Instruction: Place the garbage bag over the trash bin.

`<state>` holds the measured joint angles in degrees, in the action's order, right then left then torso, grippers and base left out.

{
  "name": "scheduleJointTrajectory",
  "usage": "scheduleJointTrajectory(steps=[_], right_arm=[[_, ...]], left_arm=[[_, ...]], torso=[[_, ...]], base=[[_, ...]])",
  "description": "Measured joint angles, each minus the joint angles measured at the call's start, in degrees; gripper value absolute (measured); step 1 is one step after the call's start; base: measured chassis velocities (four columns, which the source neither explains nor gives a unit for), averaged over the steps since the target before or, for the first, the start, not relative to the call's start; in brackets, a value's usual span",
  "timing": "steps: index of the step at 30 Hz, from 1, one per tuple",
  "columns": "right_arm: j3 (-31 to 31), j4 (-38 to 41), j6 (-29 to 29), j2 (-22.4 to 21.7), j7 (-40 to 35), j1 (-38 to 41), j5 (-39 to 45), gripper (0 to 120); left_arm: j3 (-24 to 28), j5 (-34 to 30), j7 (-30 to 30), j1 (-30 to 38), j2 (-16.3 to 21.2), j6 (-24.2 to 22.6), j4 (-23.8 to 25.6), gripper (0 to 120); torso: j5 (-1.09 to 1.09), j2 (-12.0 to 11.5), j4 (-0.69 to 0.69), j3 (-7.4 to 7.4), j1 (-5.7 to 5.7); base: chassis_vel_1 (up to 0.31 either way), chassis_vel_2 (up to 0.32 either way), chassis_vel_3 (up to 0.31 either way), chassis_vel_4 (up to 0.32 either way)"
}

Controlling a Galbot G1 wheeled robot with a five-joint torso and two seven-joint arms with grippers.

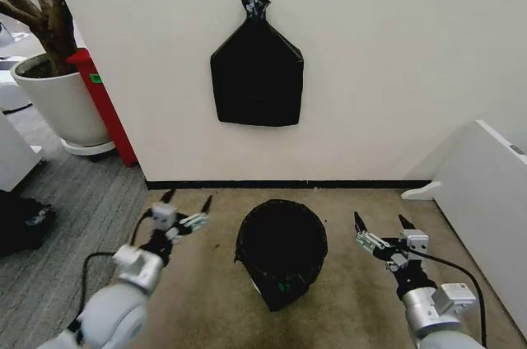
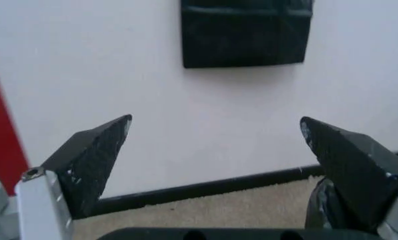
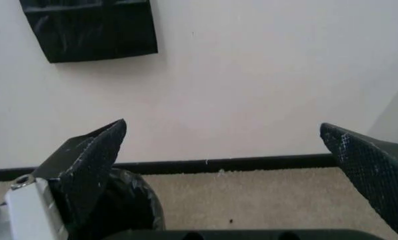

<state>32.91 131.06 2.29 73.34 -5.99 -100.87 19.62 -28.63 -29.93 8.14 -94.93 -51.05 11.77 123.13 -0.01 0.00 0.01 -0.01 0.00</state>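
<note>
Bin (image 1: 281,252) on carpet near wall, between grippers, bag (image 1: 284,234) draped over its rim, covering it. Left gripper (image 1: 188,202) and right gripper (image 1: 378,222) flank bin, jaws spread, empty, apart from bag: likely released. Black bundle (image 1: 257,69) hangs on wall.
</note>
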Motion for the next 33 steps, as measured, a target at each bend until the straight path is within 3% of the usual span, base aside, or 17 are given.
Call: scheduleJointTrajectory(steps=[1, 6, 13, 17, 21, 27, 33], right_arm=[[-0.04, -0.02, -0.12, 0.13, -0.01, 0.00, -0.13, 100], [-0.07, -0.76, -0.95, 1.91, -0.14, 0.88, -1.11, 100], [0.81, -2.33, -1.32, 2.89, 0.09, 2.40, -1.61, 100], [1.30, -3.36, -1.32, 2.36, 0.33, 3.80, -1.31, 100], [1.69, -6.56, -1.27, 0.68, 1.07, 6.34, -0.05, 100], [1.69, -7.76, -1.89, 0.82, 1.53, 5.81, 0.24, 100], [3.50, -5.40, -3.57, 1.67, 2.58, 1.18, 0.82, 100]], left_arm=[[-1.01, 0.03, -0.38, -1.03, -0.58, 0.21, 0.41, 100], [-12.38, 2.18, -4.47, -11.67, -10.42, 2.41, 5.84, 100], [-16.94, 3.80, -5.88, -15.64, -18.19, 1.23, 8.90, 100], [-16.75, 3.99, -5.86, -15.84, -18.82, -1.63, 10.04, 100], [-14.82, 3.95, -4.34, -12.38, -16.17, -5.43, 9.38, 100], [-13.97, 4.10, -4.02, -11.41, -15.21, -6.31, 8.24, 100], [-13.70, 5.13, -4.17, -12.00, -16.47, -6.24, 10.38, 100]], torso=[[-0.01, 0.00, -0.01, 0.00, 0.00], [0.00, 0.00, 0.00, 0.00, 0.00], [0.01, 0.00, -0.01, 0.00, 0.00], [0.02, 0.00, 0.00, 0.01, 0.00], [0.02, 0.00, -0.03, 0.02, 0.00], [0.01, 0.00, 0.00, 0.02, 0.00], [0.02, 0.00, -0.02, 0.01, 0.00]], base=[[0.000, 0.000, 0.000, 0.000], [0.000, 0.000, 0.000, 0.000], [0.000, 0.000, 0.000, 0.000], [0.000, 0.000, 0.000, 0.000], [0.000, 0.000, 0.000, 0.000], [0.000, 0.000, 0.000, 0.000], [0.000, 0.000, 0.000, 0.000]])
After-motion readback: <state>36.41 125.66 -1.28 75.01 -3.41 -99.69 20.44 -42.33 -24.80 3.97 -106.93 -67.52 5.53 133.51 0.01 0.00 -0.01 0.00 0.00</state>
